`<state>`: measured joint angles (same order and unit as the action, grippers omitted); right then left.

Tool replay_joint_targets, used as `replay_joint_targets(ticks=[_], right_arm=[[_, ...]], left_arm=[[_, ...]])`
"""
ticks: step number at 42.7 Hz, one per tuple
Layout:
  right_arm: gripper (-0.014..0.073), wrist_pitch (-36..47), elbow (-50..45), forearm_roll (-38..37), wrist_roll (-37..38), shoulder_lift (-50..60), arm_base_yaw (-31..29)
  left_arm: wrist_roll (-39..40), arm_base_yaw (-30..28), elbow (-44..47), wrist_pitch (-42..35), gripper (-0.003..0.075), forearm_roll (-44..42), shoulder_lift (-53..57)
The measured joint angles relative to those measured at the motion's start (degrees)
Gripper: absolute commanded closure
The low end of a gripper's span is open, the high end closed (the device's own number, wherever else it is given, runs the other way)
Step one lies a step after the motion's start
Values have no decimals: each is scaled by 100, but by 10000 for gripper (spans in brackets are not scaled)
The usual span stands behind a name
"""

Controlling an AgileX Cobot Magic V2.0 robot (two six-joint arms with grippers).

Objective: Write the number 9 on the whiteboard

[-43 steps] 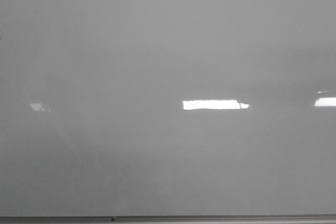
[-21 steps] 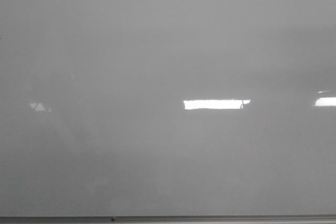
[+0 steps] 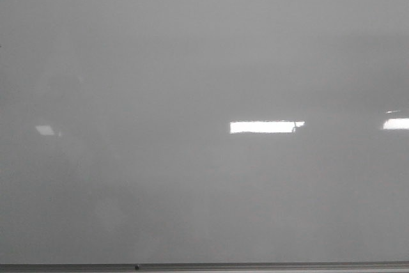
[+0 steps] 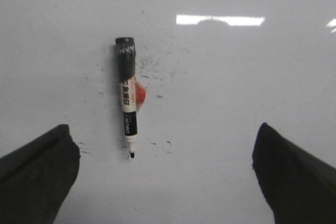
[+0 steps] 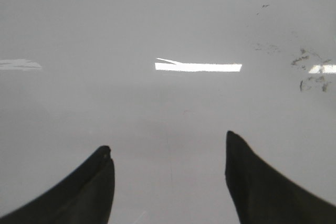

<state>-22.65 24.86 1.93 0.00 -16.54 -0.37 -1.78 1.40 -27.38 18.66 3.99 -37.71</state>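
Across the whole front view lies the whiteboard, a glossy pale grey surface with bright rectangular light reflections and a thin grey frame edge along the lower border; no arm and no tool shows in this view. Below the left wrist camera the left tool hangs over the board with its 2 dark fingers wide apart and nothing between them. A marker pen lies flat on the whiteboard ahead of this tool, in the open space between the fingers but well apart from both of them. The pen has a black body with a white label band, its black tip is uncovered and points toward the tool, and something small and red sits just beside its middle. Faint dark smudges are scattered on the board around the pen. The right tool is also held over the board, its fingers apart and empty. Some blurred black marker marks show on the board far to one side of it. The number 9 cannot be made out as a clear figure in any view.
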Motion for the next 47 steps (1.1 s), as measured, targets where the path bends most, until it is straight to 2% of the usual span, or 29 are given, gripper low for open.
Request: replay_joint_targets(ticks=[8, 25, 35, 47], right_arm=[[109, 0, 0, 0, 0, 0, 0], [109, 0, 0, 0, 0, 0, 0], [109, 0, 0, 0, 0, 0, 0], [109, 0, 0, 0, 0, 0, 0]], left_arm=[[0, -14, -339, -156, 71, 0, -1343], [20, -427, -392, -1559, 85, 0, -3436], [20, -436, -405, -2611, 201, 0, -4310], [33, -436, -409, -3105, 312, 0, -4789]])
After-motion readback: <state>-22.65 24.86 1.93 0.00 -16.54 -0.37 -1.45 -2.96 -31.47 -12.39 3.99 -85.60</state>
